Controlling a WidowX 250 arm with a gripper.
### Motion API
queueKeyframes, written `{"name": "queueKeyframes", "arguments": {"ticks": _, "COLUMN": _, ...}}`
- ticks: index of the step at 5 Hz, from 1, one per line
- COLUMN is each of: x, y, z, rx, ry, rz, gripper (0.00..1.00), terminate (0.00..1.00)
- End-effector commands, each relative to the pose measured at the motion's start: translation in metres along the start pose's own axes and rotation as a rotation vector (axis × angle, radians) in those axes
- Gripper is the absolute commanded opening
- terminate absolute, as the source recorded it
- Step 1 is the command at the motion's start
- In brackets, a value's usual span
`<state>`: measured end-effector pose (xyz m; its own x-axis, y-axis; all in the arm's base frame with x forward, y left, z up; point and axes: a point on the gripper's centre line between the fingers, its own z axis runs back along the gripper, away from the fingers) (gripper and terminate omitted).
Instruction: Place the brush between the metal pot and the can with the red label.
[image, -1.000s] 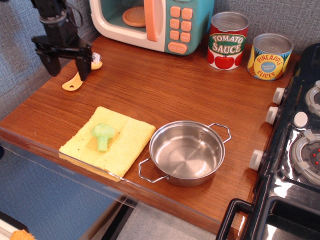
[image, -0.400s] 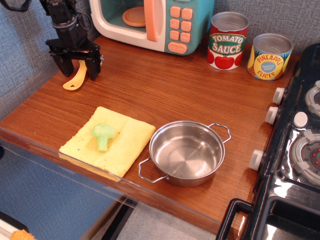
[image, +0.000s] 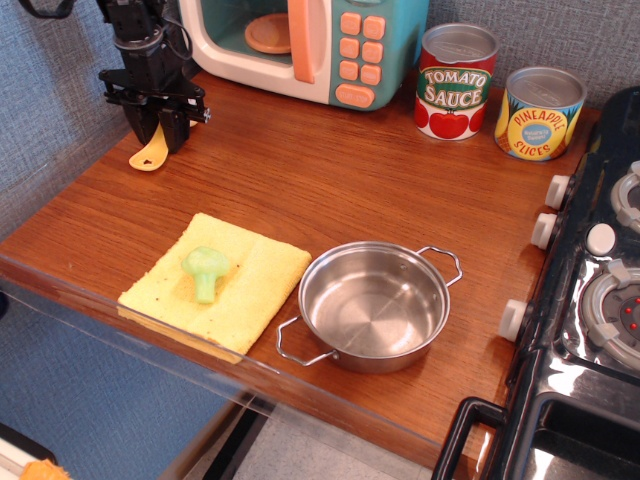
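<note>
The brush (image: 149, 156) lies at the table's far left, and only its yellow-orange handle end shows below my gripper (image: 155, 138). The bristles are hidden behind the fingers. The gripper points down over the brush with its black fingers closed in around the handle. The metal pot (image: 372, 318) stands empty at the front centre of the wooden table. The can with the red label (image: 455, 85), marked Tomato Sauce, stands at the back right. The gap between pot and can is bare wood.
A toy microwave (image: 300, 45) stands at the back, just right of the gripper. A Pineapple Slices can (image: 540, 113) is beside the tomato can. A green broccoli toy (image: 205, 268) lies on a yellow cloth (image: 255, 290) left of the pot. A black stove (image: 595, 300) borders the right edge.
The gripper has come down over the brush and its fingers have narrowed from wide open to closed around the handle. The handle end has shifted slightly up and back.
</note>
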<state>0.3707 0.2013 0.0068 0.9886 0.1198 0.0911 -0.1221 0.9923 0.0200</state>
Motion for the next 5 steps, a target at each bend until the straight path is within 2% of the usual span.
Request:
{"name": "queueKeyframes", "arguments": {"ticks": 1, "x": -0.009, "y": -0.020, "z": 0.030, "rx": -0.035, "ry": -0.047, "rz": -0.025, "gripper": 0.00, "terminate": 0.00}}
{"name": "queueKeyframes", "arguments": {"ticks": 2, "x": -0.013, "y": -0.044, "z": 0.060, "rx": -0.038, "ry": -0.124, "rz": -0.020, "gripper": 0.00, "terminate": 0.00}}
{"name": "queueKeyframes", "arguments": {"ticks": 3, "x": -0.016, "y": -0.079, "z": 0.081, "rx": -0.033, "ry": -0.147, "rz": -0.032, "gripper": 0.00, "terminate": 0.00}}
{"name": "queueKeyframes", "arguments": {"ticks": 4, "x": -0.013, "y": -0.128, "z": 0.082, "rx": -0.079, "ry": -0.150, "rz": -0.104, "gripper": 0.00, "terminate": 0.00}}
{"name": "queueKeyframes", "arguments": {"ticks": 5, "x": -0.011, "y": -0.180, "z": 0.068, "rx": -0.064, "ry": -0.105, "rz": -0.138, "gripper": 0.00, "terminate": 0.00}}
